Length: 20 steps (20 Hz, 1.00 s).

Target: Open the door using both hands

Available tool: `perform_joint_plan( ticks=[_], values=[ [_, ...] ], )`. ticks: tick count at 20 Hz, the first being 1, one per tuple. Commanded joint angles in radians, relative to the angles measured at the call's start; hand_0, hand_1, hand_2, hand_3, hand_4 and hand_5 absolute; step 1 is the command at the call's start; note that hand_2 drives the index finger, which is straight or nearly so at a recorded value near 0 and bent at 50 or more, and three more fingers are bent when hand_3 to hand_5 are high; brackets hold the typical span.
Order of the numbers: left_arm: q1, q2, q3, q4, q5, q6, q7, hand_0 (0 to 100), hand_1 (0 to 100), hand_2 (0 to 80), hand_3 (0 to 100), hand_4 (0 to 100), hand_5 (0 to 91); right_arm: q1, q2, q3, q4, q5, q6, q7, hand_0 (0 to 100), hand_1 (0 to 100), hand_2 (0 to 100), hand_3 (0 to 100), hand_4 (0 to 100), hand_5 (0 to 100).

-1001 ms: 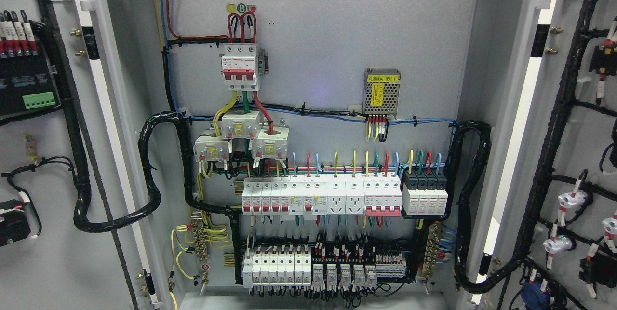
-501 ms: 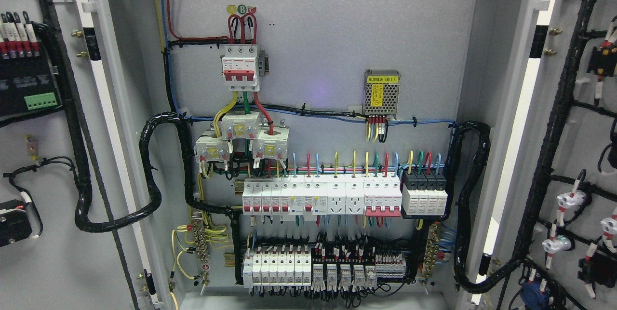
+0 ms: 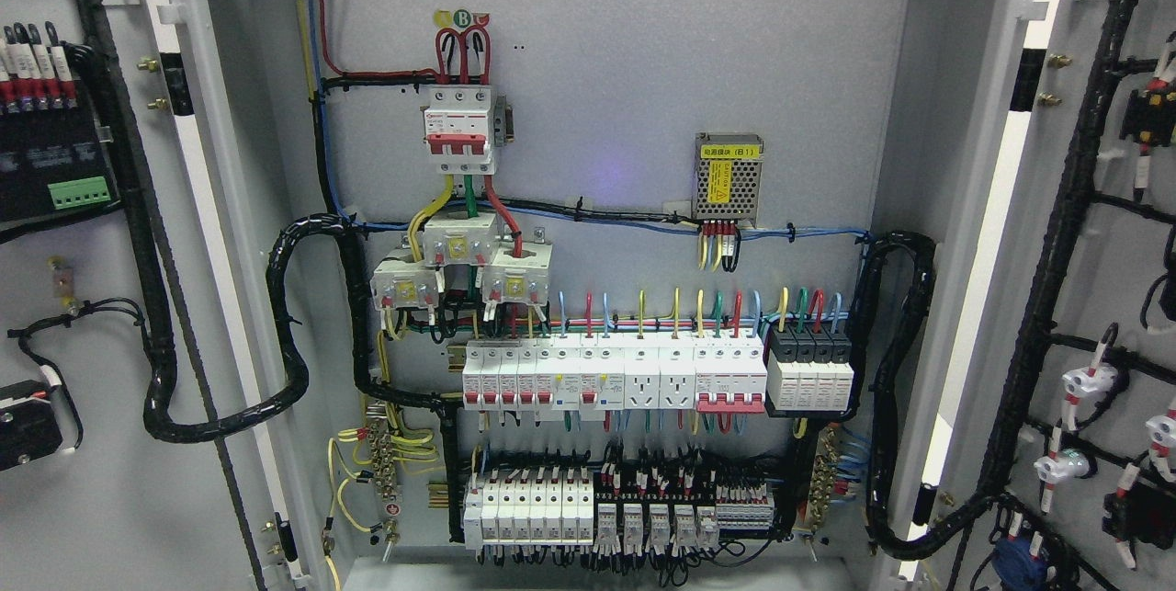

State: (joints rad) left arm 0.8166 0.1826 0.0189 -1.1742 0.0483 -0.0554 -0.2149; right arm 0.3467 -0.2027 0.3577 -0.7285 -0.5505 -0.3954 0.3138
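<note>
Open grey cabinet (image 3: 625, 67), both doors (image 3: 101, 517) wide.

backplate (image 3: 625, 67): grey, upright | mounted: red breaker (image 3: 457, 130), power module (image 3: 728, 176), breaker row (image 3: 614, 376)

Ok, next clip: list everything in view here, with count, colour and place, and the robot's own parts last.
cabinet doors: two, grey, swung open at far left and far right.
back panel: one, grey, centre.
main breaker: one, white with red levers, upper left of panel.
power supply: one, metal mesh with yellow label, upper right of panel.
breaker row: one row, white with red levers, mid panel.
lower terminal row: one row, white and black, bottom of panel.
cable looms: several, black, panel sides and doors.
Robot hands: none in view.
</note>
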Motion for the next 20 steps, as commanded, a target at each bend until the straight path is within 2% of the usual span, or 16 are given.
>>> perform_joint_plan(
  ticks=[1, 3, 4, 5, 8, 10, 12, 15, 20],
  values=[
    [-0.230, -0.023, -0.008, 0.732, 0.008, -0.061, 0.008, 12, 39, 0.0, 0, 0, 0.0, -0.192, 0.250, 0.015, 0.683, 0.125, 0.088, -0.143, 12, 39, 0, 0, 0, 0],
    [-0.283, -0.051, -0.008, 0.784, 0.008, -0.061, 0.009, 12, 39, 0.0, 0, 0, 0.0, -0.213, 0.250, 0.015, 0.678, 0.156, 0.205, -0.255, 12, 39, 0, 0, 0, 0],
    [-0.307, -0.063, -0.008, 0.807, 0.007, -0.061, 0.009, 12, 39, 0.0, 0, 0, 0.0, -0.216, 0.250, 0.015, 0.678, 0.173, 0.246, -0.289, 12, 39, 0, 0, 0, 0],
    [-0.338, -0.074, -0.008, 0.829, 0.007, -0.061, 0.009, 12, 39, 0.0, 0, 0, 0.0, -0.222, 0.250, 0.014, 0.679, 0.207, 0.283, -0.304, 12, 39, 0, 0, 0, 0],
    [-0.414, -0.100, -0.007, 0.896, 0.007, -0.058, 0.009, 12, 39, 0.0, 0, 0, 0.0, -0.225, 0.270, 0.012, 0.689, 0.296, 0.357, -0.317, 12, 39, 0, 0, 0, 0],
    [-0.471, -0.115, -0.007, 0.935, 0.007, -0.052, 0.009, 12, 39, 0.0, 0, 0, 0.0, -0.227, 0.287, 0.010, 0.690, 0.311, 0.392, -0.352, 12, 39, 0, 0, 0, 0],
    [-0.536, -0.126, -0.007, 0.990, 0.007, -0.049, 0.011, 12, 39, 0.0, 0, 0, 0.0, -0.225, 0.295, 0.012, 0.690, 0.311, 0.397, -0.380, 12, 39, 0, 0, 0, 0],
    [-0.628, -0.138, -0.005, 1.071, 0.007, -0.049, 0.022, 12, 39, 0.0, 0, 0, 0.0, -0.215, 0.302, 0.014, 0.692, 0.311, 0.400, -0.384, 12, 39, 0, 0, 0, 0],
    [-0.711, -0.169, -0.007, 1.145, 0.004, -0.040, 0.022, 12, 39, 0.0, 0, 0, 0.0, -0.183, 0.319, 0.024, 0.686, 0.316, 0.400, -0.386, 12, 39, 0, 0, 0, 0]
  ],
)
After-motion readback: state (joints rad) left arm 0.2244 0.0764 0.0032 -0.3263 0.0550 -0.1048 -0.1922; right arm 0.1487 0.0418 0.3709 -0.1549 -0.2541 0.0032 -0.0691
